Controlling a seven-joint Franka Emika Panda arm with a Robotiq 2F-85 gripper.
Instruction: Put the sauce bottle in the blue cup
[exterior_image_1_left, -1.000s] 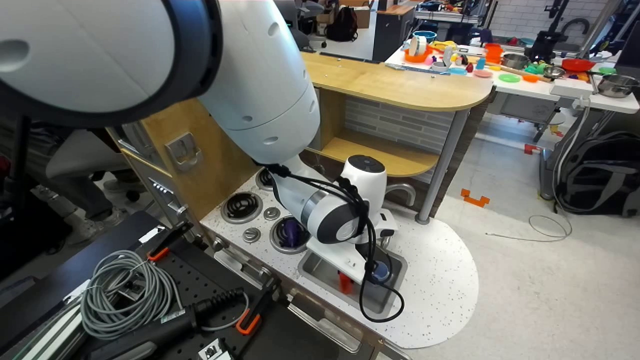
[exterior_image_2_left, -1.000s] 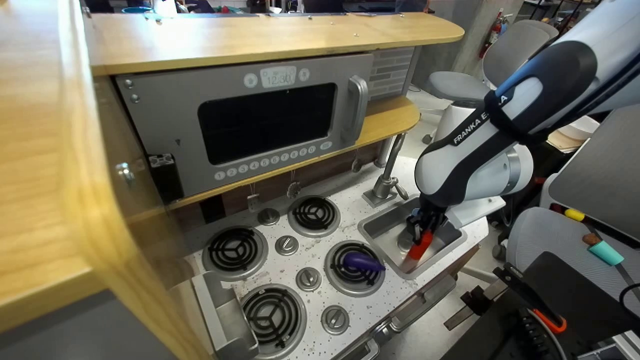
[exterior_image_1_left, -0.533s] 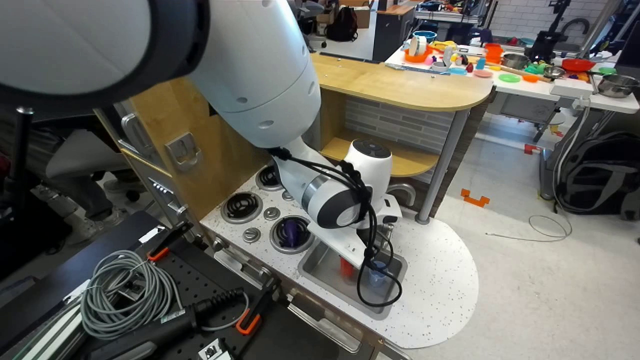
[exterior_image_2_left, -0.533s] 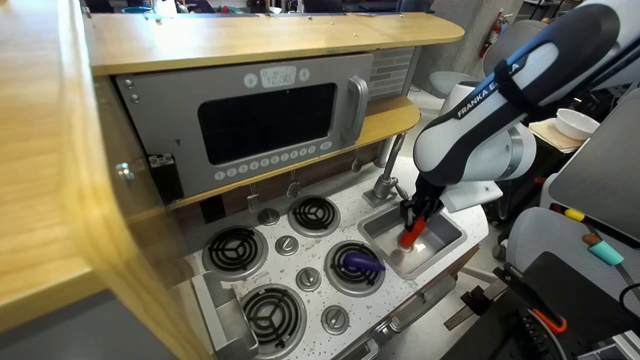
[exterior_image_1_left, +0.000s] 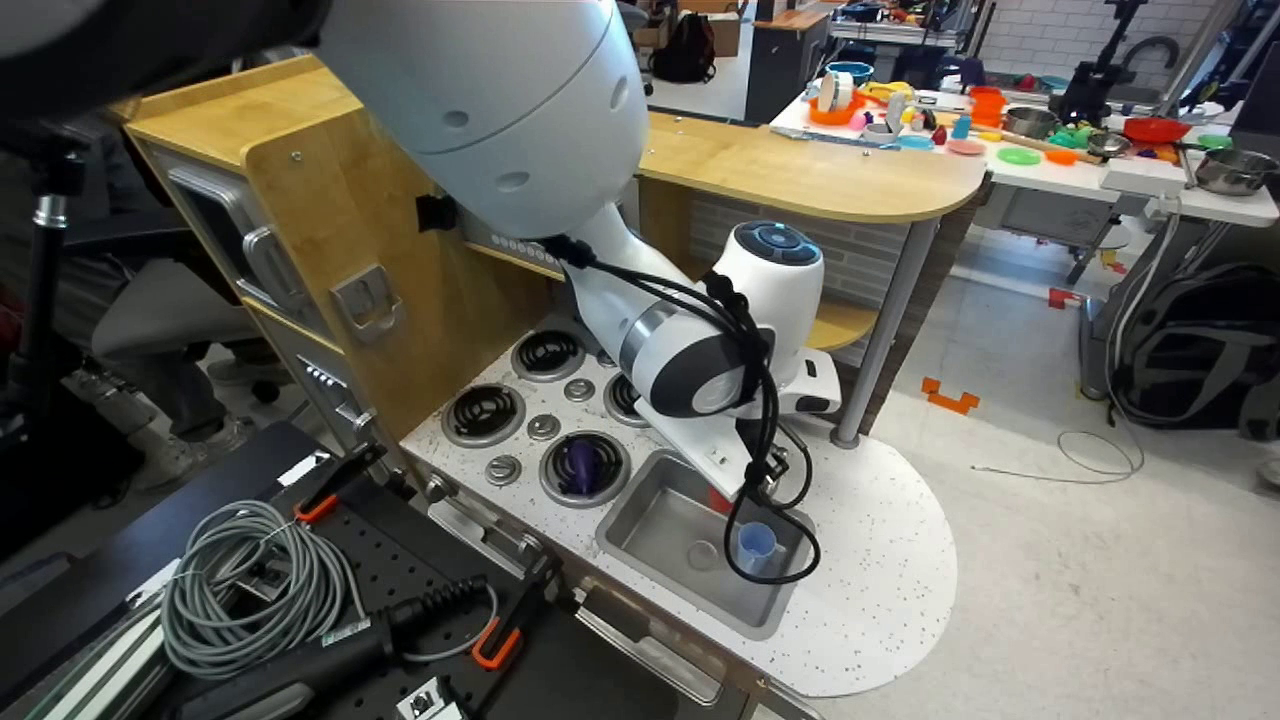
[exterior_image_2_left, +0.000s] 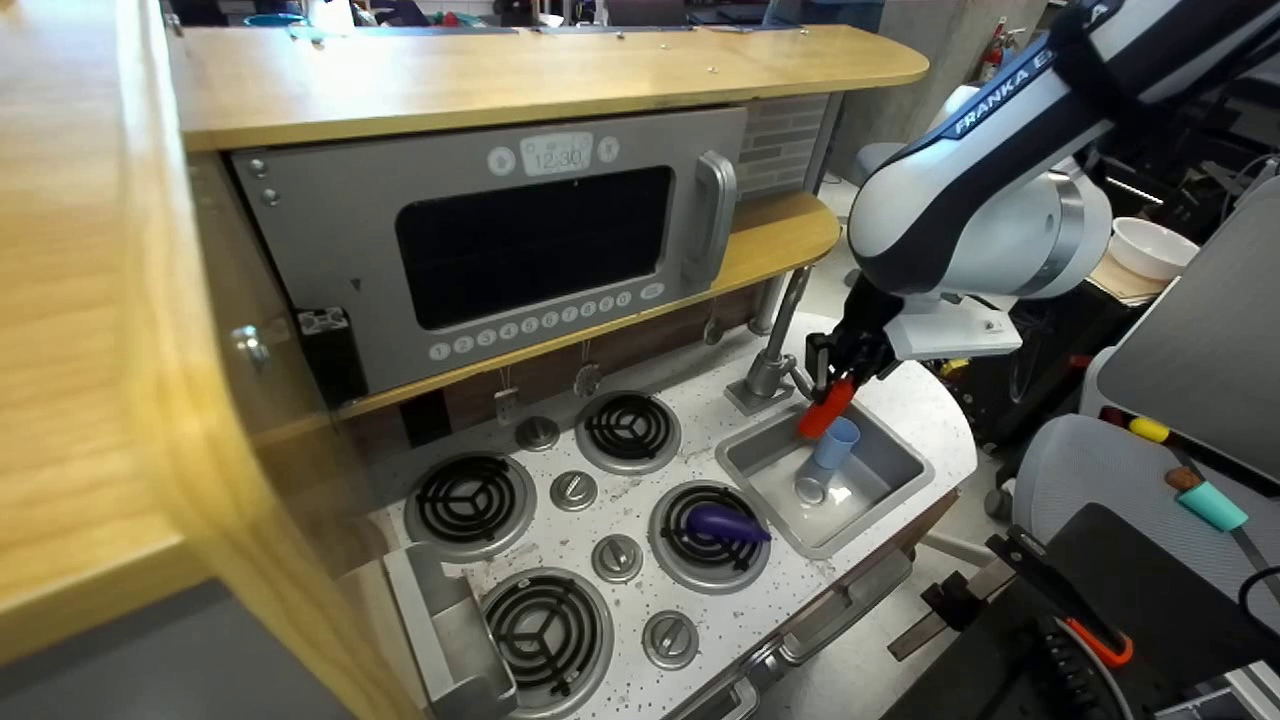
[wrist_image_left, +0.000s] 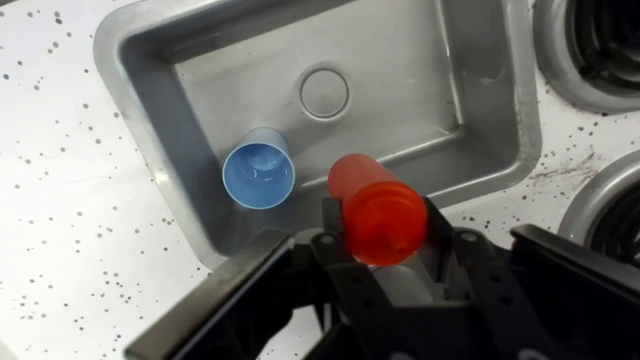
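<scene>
My gripper (wrist_image_left: 383, 216) is shut on the small red sauce bottle (wrist_image_left: 372, 200), with a finger on each side of it in the wrist view. In an exterior view the bottle (exterior_image_2_left: 827, 410) hangs tilted below the gripper (exterior_image_2_left: 842, 378), raised over the back part of the sink. The light-blue cup (wrist_image_left: 258, 172) stands upright in the sink, open side up, left of the bottle and apart from it in the wrist view. The cup also shows in both exterior views (exterior_image_1_left: 757, 543) (exterior_image_2_left: 837, 442). In an exterior view the arm hides most of the bottle (exterior_image_1_left: 719, 502).
The metal sink (wrist_image_left: 160, 182) has raised walls and a round drain (wrist_image_left: 324, 93). A faucet (exterior_image_2_left: 770, 375) stands behind it. A purple toy (exterior_image_2_left: 727, 522) lies on the burner beside the sink. A shelf (exterior_image_2_left: 785, 235) and a microwave (exterior_image_2_left: 540, 240) are above the counter.
My gripper has risen with the bottle and moved toward the back of the sink, near the faucet. The blue cup, mostly hidden before, now shows clearly in both exterior views.
</scene>
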